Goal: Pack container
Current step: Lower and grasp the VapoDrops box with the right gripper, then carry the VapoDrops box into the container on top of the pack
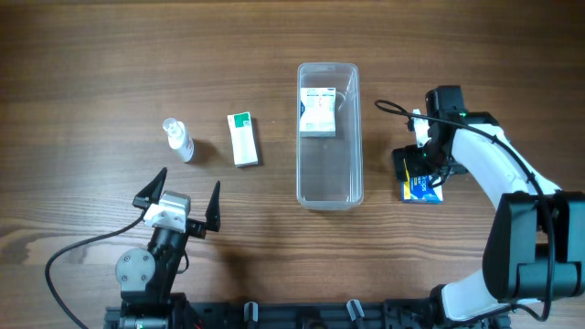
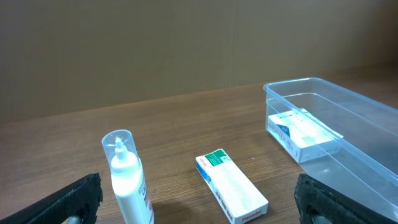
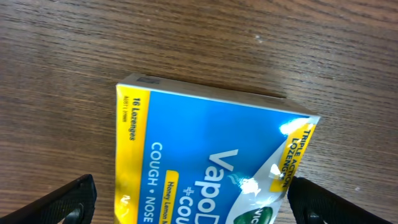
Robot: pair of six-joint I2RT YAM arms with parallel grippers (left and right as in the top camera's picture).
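Container [image 1: 329,169] (likely light, stiff, slick; take its rim) sits left of the right gripper [image 1: 422,166], which gapes wide astride the lozenge box [image 1: 422,189], holding nothing. The left gripper [image 1: 191,179] gapes empty too.

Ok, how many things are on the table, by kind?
Boxes: 3 (white box in the container, green box, blue box)
Spray bottle: 1
Container: 1
Total: 5
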